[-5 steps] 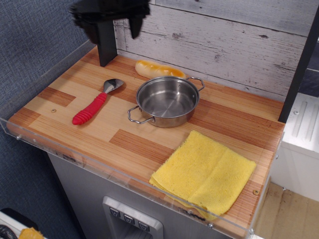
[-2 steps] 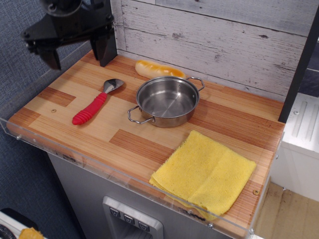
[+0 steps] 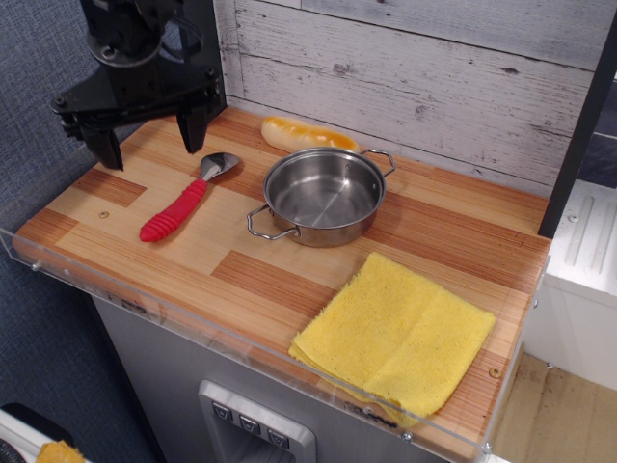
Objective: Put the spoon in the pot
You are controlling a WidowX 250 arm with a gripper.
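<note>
Since a second ago our pincer (image 3: 147, 139) has swung from the back wall out to the left and dropped lower, fingers wide apart, empty.

Going left to right, we have the pincer hanging above the left end of the worktop (image 3: 241, 280), its two fingers spread well apart and gripping nothing. The spoon (image 3: 186, 200) has not shifted: it lies flat just below and right of the pincer, red ribbed handle toward the front-left, metal bowl toward the back. To do this reach well, we judge we should centre over the thick handle, turn so the fingers straddle it crosswise, and come straight down before closing. Right of the spoon, the pot (image 3: 324, 196) sits empty, near but not touching it, with a bread roll (image 3: 308, 135) behind and a yellow cloth (image 3: 397, 334) in front.
</note>
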